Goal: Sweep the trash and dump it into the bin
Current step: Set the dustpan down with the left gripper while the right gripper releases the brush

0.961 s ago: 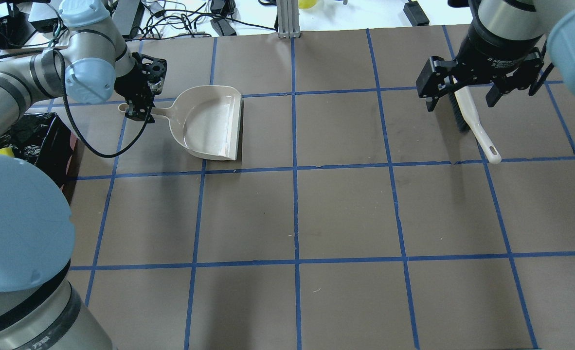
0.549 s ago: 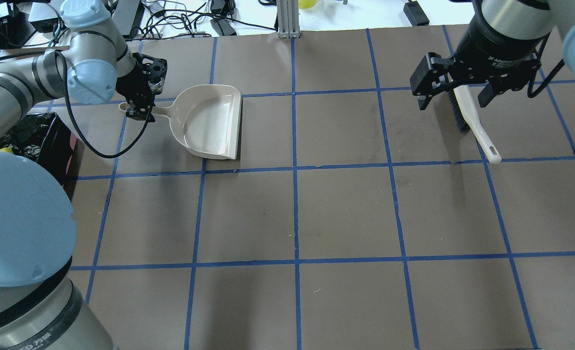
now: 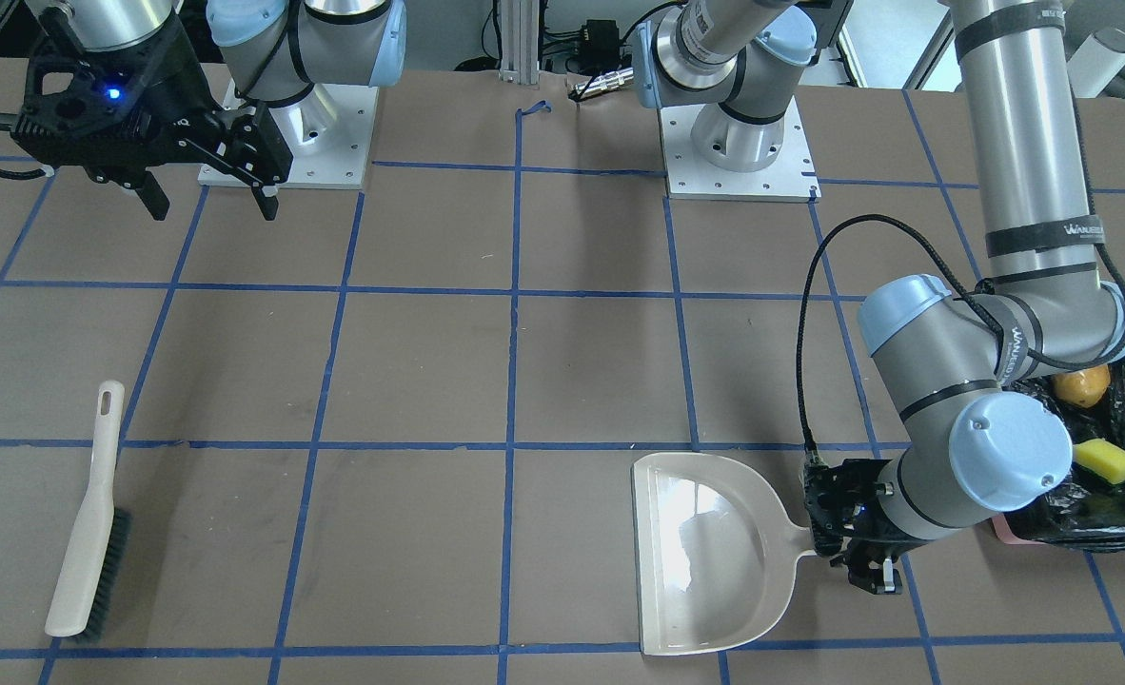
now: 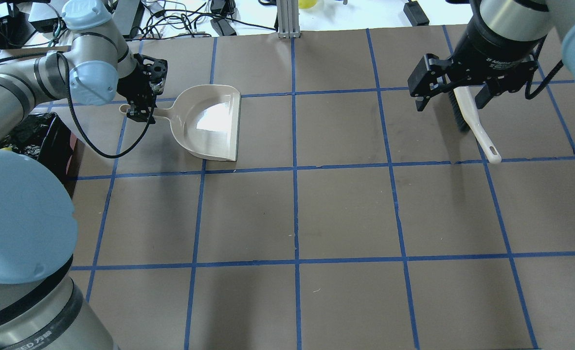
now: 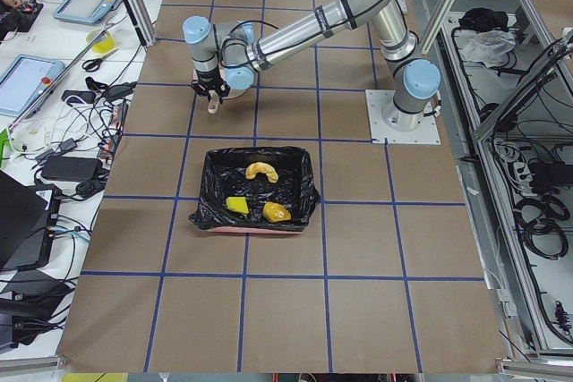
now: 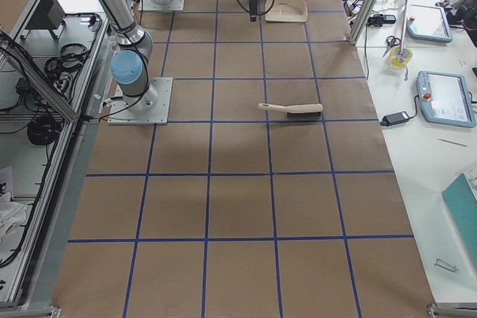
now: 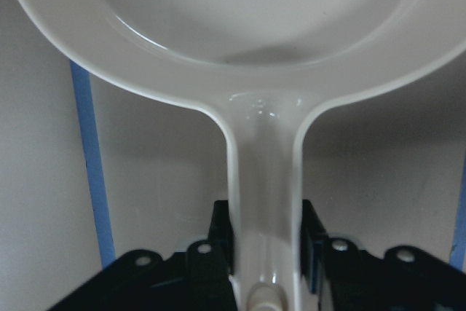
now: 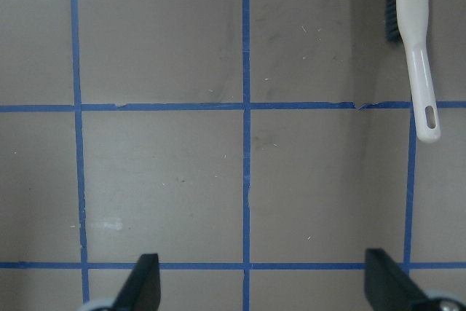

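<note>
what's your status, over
Left gripper shut on dustpan handle, pan empty. Right gripper open, clear of brush. Trash all in bin. Nothing seen in the way.

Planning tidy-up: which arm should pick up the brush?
Right. The right gripper hangs open over the end of the table where the brush lies free. The left gripper is shut on the dustpan by its handle at the other end.
</note>
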Robot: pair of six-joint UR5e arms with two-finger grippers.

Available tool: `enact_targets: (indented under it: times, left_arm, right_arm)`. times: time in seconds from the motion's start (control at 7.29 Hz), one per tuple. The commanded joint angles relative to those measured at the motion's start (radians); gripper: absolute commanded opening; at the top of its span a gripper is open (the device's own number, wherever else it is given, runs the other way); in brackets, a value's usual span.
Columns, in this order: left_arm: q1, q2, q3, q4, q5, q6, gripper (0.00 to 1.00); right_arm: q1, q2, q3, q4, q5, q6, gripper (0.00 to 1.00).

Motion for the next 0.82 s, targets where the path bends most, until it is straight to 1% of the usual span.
enact_targets:
  times: [0.0, 0.14, 0.27, 0.55, 0.69]
  left_arm:
    - [-0.001, 0.0, -0.004, -0.003, -0.003, -0.033, 0.92]
    - [-0.007, 0.023, -0.003, -0.019, 0.002, -0.046, 0.92]
    - [-0.015, 0.053, -0.004, -0.055, 0.002, -0.12, 0.92]
    - [-0.02, 0.147, -0.015, -0.172, -0.001, -0.336, 0.92]
    - [-0.02, 0.217, -0.03, -0.248, -0.003, -0.445, 0.92]
  right_arm:
    - [0.0, 0.0, 0.002, 0.0, -0.003, 0.0, 1.0]
    - [0.0, 0.0, 0.002, 0.0, -0.018, 0.0, 1.0]
    - [0.0, 0.0, 0.002, 0.0, -0.023, 0.0, 1.0]
    - [0.0, 0.0, 0.002, 0.0, -0.024, 0.0, 1.0]
    - [0.0, 0.0, 0.002, 0.0, -0.024, 0.0, 1.0]
